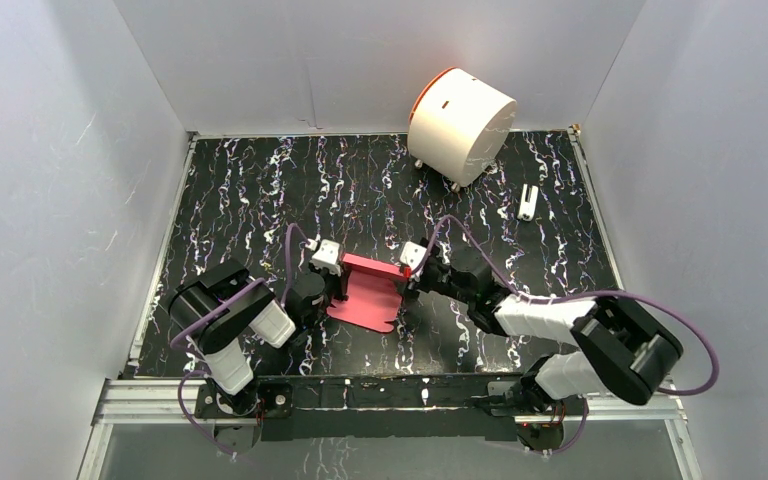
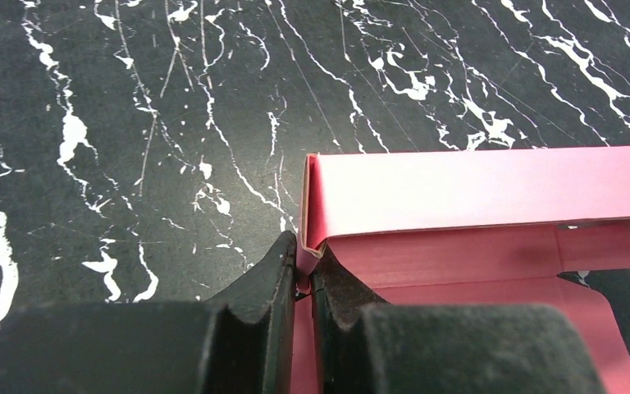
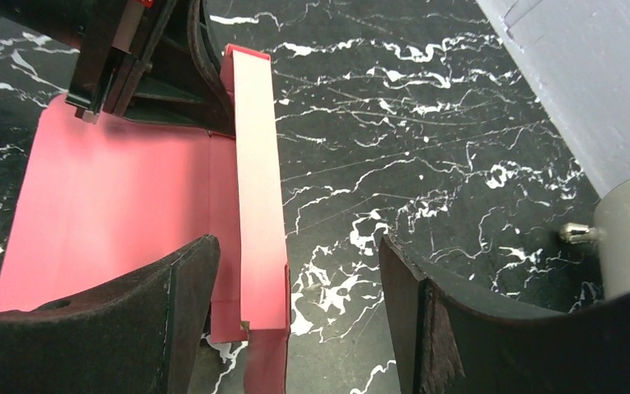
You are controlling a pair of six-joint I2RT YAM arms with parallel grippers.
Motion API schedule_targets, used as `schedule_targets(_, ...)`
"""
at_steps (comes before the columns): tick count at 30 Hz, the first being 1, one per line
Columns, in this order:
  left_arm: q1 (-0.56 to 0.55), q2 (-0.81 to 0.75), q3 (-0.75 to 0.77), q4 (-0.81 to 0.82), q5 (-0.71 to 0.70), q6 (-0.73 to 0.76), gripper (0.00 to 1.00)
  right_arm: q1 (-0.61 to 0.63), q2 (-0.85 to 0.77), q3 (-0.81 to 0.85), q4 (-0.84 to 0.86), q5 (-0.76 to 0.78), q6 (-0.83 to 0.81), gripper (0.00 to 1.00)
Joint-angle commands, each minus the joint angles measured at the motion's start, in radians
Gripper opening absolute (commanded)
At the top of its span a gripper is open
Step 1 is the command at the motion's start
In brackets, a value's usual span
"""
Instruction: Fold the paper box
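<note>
The pink-red paper box (image 1: 365,295) lies on the black marbled table (image 1: 260,190) just below the middle of the top view. One long flap is stood upright, and the left gripper (image 2: 303,263) is pinched nearly shut on the very corner of that flap. The right gripper (image 3: 295,267) is spread wide with the flap's other end between its jaws, holding nothing. My worry is that the corner pinch is tiny, so if the right one shoves the flap sideways, the thin card could slip out or crease off the score line.
</note>
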Motion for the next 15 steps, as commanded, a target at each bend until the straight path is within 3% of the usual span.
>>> schedule_targets(1, 0.009, 0.008, 0.029, 0.011, 0.063, 0.017, 0.0, -0.006, 0.076, 0.002, 0.175, 0.021, 0.008, 0.79)
schedule_targets(15, 0.014, 0.022, 0.045, 0.005, 0.092, 0.021, 0.0, -0.005, 0.217, -0.019, 0.344, -0.023, 0.038, 0.6)
